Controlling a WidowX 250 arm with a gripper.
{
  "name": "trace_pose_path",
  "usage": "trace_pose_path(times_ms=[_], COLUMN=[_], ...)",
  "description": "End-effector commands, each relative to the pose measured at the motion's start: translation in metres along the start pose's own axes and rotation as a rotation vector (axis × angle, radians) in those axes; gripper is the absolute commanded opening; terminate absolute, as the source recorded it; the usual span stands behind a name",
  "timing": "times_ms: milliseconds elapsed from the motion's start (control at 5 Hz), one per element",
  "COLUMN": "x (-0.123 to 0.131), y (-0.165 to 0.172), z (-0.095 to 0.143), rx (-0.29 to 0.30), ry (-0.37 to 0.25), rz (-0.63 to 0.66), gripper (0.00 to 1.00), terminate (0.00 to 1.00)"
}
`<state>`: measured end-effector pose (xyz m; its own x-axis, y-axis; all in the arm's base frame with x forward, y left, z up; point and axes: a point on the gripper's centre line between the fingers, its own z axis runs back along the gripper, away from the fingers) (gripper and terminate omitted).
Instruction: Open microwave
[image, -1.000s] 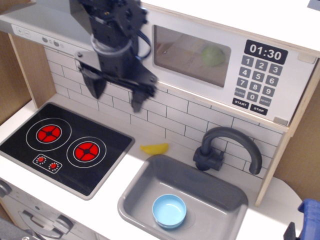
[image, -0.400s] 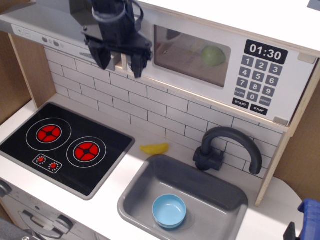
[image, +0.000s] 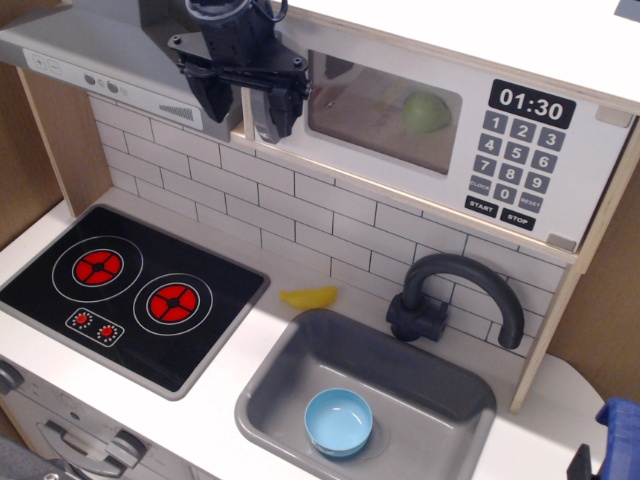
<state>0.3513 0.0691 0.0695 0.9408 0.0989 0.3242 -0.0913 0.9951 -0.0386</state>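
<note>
Microwave (image: 440, 120): mounted high on the back wall, right of the range hood (image: 90, 50); door shut, a green ball (image: 427, 110) visible through the window.
Handle: apparently hidden behind the gripper at the door's left edge; probably upright.
Gripper (image: 243, 108): directly in front of that left edge, pointing down.
Jaws: spread apart, straddling the edge; grasping nothing visible; contact cannot be told.

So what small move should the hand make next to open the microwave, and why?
Probably close the hand on the door's left edge, then pull outward. Its open fingers sit at the left end of the microwave, where the handle should be, though the hand hides it. The door looks shut, with a green ball behind the window.
</note>
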Motion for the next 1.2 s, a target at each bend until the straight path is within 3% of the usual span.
trace_pose_path(times_ms=[0,400,800,1000], x=[0.013,0.002,-0.043,-0.072], y=[0.004,-0.006,-0.025,-0.037], z=[0.018,0.016,0.038,0.057], rx=[0.019,0.044,0.006,-0.018], ry=[-0.084,-0.064,-0.044,0.047], rz=[-0.047,-0.053,-0.131,-0.075], gripper=[0.0,0.0,0.0,1.0], terminate=[0.0,0.0,0.0,0.0])
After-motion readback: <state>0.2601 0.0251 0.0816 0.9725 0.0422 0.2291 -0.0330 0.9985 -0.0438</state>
